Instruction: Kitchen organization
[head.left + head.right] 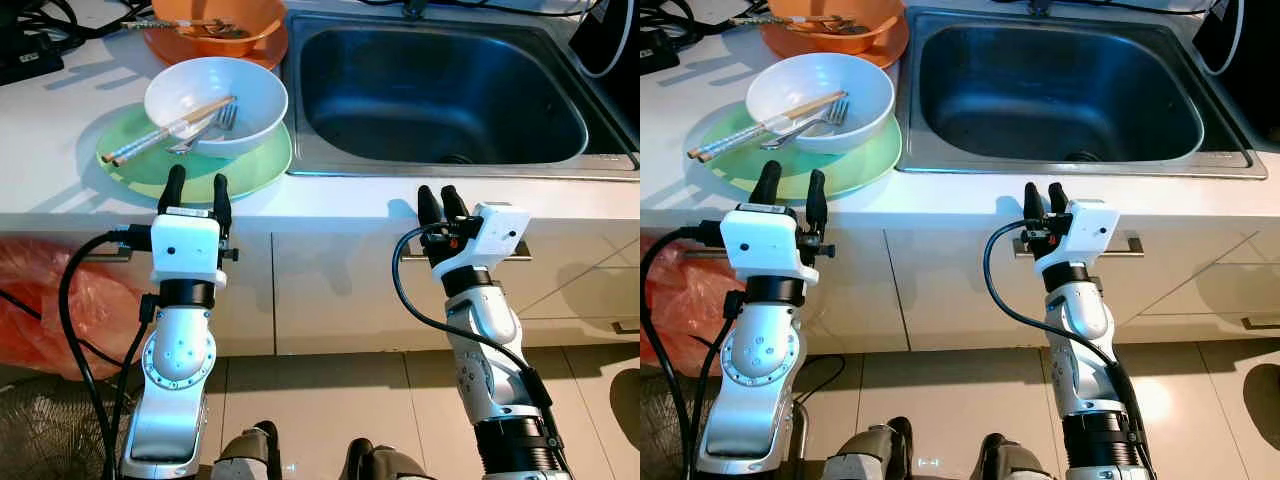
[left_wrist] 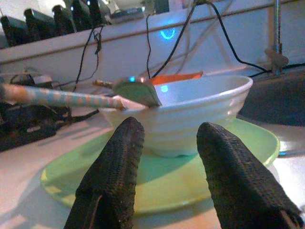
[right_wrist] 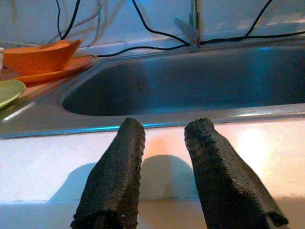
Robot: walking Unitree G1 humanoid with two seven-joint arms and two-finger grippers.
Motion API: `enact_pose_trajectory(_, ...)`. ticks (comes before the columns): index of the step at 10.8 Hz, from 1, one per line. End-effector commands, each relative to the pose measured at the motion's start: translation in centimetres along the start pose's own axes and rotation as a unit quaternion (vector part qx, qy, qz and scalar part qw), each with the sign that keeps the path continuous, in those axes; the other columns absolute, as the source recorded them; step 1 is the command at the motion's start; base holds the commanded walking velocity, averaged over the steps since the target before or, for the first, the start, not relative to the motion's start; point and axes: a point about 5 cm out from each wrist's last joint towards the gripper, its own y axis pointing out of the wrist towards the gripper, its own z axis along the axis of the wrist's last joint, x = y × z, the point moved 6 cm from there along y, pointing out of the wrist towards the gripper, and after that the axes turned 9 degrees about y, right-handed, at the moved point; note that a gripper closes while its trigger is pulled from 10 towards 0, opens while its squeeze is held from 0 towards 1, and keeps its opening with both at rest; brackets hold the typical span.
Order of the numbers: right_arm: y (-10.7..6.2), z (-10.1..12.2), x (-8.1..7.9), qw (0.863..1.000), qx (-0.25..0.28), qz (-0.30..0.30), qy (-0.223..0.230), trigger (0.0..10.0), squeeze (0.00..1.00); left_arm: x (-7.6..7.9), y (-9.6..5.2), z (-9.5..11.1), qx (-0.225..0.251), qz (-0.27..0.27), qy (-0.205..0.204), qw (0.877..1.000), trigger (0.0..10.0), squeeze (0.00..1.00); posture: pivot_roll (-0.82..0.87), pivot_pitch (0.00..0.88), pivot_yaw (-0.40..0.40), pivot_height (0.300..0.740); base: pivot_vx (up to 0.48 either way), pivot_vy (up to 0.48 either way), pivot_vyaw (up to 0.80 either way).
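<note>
Facing the white bowl [image 1: 216, 103] on the green plate [image 1: 255, 168], upper left of frame, I hold my left gripper [image 1: 197, 188] nearest, fingers parted; right gripper [image 1: 440, 204] narrowly parted.

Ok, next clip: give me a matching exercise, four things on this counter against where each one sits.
Things:
1. white bowl
2. chopsticks
3. orange bowl
4. left gripper

Places:
A. on the orange plate
B. resting across the white bowl's rim
C. on the green plate
D. at the counter's front edge, before the green plate

Pairs: 1-C, 2-B, 3-A, 4-D
</note>
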Motion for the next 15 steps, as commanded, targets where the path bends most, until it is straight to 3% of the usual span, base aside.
enact_pose_trajectory(1,-0.2,-0.2,0.4,1.000,-0.001,-0.006,0.006,10.0,0.00,0.0,0.1,0.9,0.019,-0.002,0.002,1.000,10.0,0.00,0.17,0.199,-0.079,0.740,0.000,0.000,0.00)
enact_pose_trajectory(7,-0.1,-0.3,0.3,1.000,-0.001,-0.004,0.007,10.0,0.00,-0.3,0.8,2.0,0.041,0.009,0.011,0.999,10.0,0.00,0.17,0.183,-0.078,0.740,0.000,0.000,0.00)
enact_pose_trajectory(15,0.1,-0.3,0.3,1.000,-0.002,0.001,0.006,10.0,0.00,-0.2,1.0,0.9,0.019,0.011,0.027,0.999,10.0,0.00,0.17,0.183,-0.086,0.740,0.000,0.000,0.00)
